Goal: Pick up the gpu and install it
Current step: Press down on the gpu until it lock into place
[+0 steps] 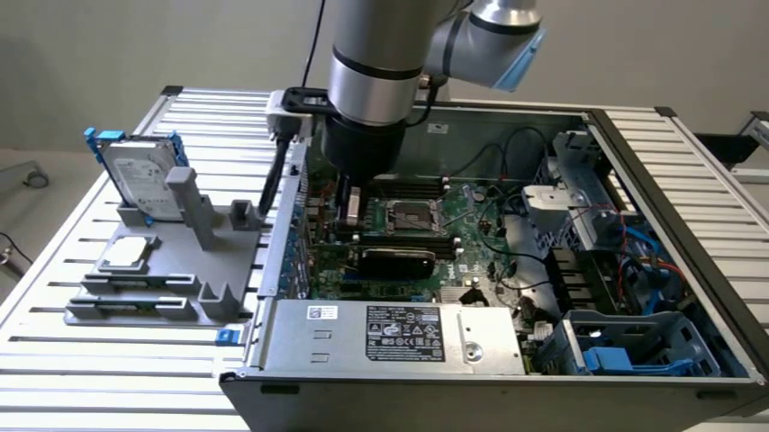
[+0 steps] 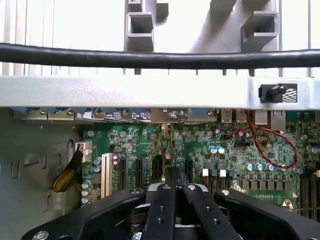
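Slatted worktop (image 1: 72, 360) carries the open case (image 1: 481, 130); your gripper (image 2: 175, 172), jaws pressed together, hangs over the motherboard (image 2: 200, 145) slots, gpu (image 1: 397, 261) sitting just beside it.

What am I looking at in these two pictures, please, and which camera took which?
This is a single robot arm working in an open computer case that lies on a slatted metal table. One picture comes from a camera off the arm, looking down on the scene. The other comes from a camera on the wrist, looking past the gripper onto the green motherboard. On the exterior view's left, a grey holder carries a hard drive in a blue frame and a small silver processor chip. The gripper is shut and empty, beside the gpu, the card with the black cover, down inside the case.
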You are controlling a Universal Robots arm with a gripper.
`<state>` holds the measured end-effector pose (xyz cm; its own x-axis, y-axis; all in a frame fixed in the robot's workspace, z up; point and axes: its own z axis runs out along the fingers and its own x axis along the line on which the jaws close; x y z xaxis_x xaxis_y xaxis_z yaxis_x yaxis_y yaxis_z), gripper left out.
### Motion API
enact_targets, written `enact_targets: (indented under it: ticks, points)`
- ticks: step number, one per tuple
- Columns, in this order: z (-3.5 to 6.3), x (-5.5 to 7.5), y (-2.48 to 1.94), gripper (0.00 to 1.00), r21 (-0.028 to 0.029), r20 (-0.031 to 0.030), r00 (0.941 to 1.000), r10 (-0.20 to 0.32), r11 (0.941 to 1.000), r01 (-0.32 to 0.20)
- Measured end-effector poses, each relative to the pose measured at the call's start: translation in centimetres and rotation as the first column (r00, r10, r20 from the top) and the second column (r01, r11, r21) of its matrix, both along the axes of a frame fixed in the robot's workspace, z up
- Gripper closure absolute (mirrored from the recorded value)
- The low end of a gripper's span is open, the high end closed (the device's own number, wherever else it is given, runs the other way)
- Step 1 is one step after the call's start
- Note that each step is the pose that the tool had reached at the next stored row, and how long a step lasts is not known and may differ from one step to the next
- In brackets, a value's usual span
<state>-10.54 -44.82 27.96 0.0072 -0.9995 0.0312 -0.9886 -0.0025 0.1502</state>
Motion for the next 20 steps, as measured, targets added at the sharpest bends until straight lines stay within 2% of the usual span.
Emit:
enact_targets:
  ticks: [4,7,12,20]
  points:
    - [0.00,-0.32,0.00,0.89,-0.0192,-0.0246,0.9997,0.000,0.9998,0.000]
    - [0.00,-0.50,0.00,0.89,-0.0292,-0.0423,0.9991,0.000,0.9996,-0.001]
    - [0.14,-0.67,0.00,0.89,-0.0318,-0.0658,0.9978,-0.001,0.9995,-0.001]
    - [0.61,-0.97,0.00,0.89,-0.0366,-0.0817,0.9967,-0.001,0.9993,-0.002]
